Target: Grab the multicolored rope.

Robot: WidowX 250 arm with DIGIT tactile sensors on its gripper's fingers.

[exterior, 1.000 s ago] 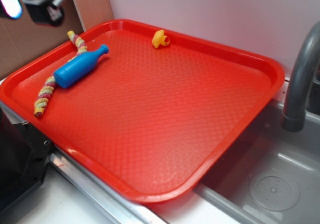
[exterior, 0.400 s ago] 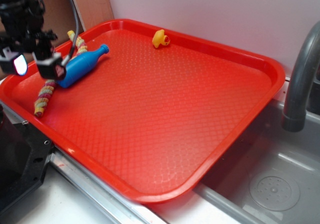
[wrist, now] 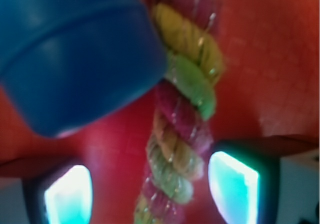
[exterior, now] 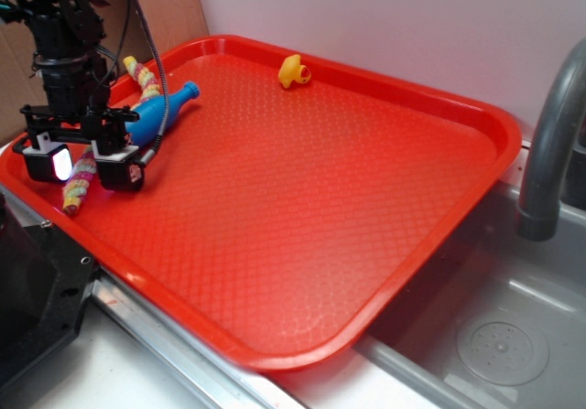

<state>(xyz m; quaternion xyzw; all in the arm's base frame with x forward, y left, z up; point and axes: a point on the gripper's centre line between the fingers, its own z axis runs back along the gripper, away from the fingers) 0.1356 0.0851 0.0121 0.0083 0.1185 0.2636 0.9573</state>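
I have the hand (exterior: pixel 82 166) spread wide and straddling the multicolored rope (wrist: pixel 182 119), which lies along the left side of the red tray (exterior: pixel 385 272) with the blue bottle (exterior: pixel 165 112) lying across it. I judge this the pre-grasp step; next I should lower and close, keeping clear of the bottle's base.

Pastel yellow-pink-green twisted rope (wrist: pixel 182 129), blue bottle (wrist: pixel 75 53), red diamond-textured tray (exterior: pixel 302 208), yellow duck (exterior: pixel 294 71)
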